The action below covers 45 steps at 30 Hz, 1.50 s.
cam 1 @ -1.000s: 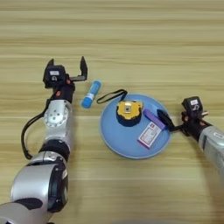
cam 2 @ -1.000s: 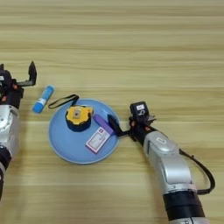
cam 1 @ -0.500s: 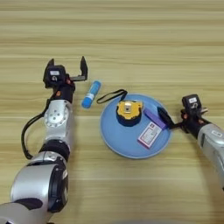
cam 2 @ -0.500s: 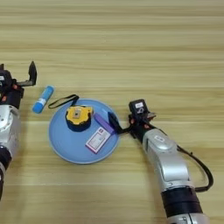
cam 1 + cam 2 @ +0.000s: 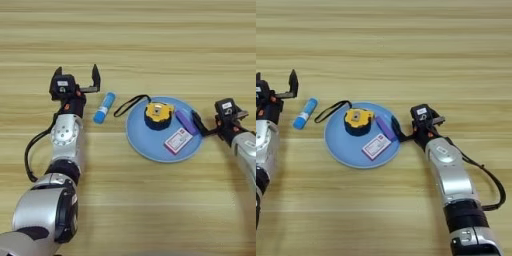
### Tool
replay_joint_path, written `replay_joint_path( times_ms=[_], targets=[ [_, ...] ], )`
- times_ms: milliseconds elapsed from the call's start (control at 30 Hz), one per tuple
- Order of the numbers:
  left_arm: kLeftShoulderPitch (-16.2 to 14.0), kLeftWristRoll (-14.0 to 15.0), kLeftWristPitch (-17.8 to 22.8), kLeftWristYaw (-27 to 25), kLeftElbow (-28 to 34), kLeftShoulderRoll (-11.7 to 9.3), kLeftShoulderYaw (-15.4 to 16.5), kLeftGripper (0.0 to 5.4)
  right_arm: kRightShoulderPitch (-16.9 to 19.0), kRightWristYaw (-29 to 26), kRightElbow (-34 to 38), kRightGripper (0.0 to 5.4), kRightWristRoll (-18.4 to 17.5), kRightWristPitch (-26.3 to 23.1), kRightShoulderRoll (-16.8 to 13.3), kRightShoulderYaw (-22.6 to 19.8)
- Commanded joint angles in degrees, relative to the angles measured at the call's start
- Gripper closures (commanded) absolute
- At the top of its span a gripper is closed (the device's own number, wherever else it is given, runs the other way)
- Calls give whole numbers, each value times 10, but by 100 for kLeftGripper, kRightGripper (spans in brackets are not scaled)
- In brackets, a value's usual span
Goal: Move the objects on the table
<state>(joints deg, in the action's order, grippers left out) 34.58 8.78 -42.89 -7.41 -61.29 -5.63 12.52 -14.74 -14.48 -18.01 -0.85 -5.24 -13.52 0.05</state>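
The light-blue plate [image 5: 150,142] lies right of the table's middle. It holds the yellow tape measure [image 5: 159,114], the purple block [image 5: 184,121] and the white-and-red card [image 5: 178,141]. The tape's black cord [image 5: 127,104] trails off the plate's left rim. My right gripper [image 5: 199,125] is at the plate's right rim, beside the purple block, and is open. The blue tube [image 5: 104,107] lies on the wooden table [image 5: 150,45], left of the plate. Just up-left of the tube, my left gripper [image 5: 76,75] stands open with nothing in it.
My left arm [image 5: 65,140] runs down the left side of the table. The right arm [image 5: 451,175] comes in from the lower right. Bare wood stretches across the far half of the table and along the near edge.
The plate with its tape measure, block and card has slid a little right and away, together with my right gripper. Neither the tube nor the left gripper has moved.
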Motion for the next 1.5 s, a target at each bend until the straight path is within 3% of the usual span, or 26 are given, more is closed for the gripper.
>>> replay_joint_path(
  times_ms=[33,433,800,933,1100,1333,1500],
  targets=[
    [-6,-9,-2,4,5,0,-2,0,-11,-5,-5,2,2,10,-6,-1],
    [-7,-9,-2,6,6,0,-4,0,32,-6,85,2,32,51,-10,21],
    [-8,-9,-2,7,8,1,-7,0,68,-14,160,2,50,52,-18,31],
    [-8,-9,-1,8,9,1,-7,0,83,-23,198,2,58,26,-28,42],
    [-9,-10,-1,9,11,3,-8,0,88,-48,236,2,44,-30,-35,48],
    [-11,-11,-1,12,13,5,-10,0,75,-85,265,2,23,-106,-33,63],
    [-13,-11,-2,14,16,6,-12,0,61,-98,263,2,19,-132,-29,80]
  ],
)
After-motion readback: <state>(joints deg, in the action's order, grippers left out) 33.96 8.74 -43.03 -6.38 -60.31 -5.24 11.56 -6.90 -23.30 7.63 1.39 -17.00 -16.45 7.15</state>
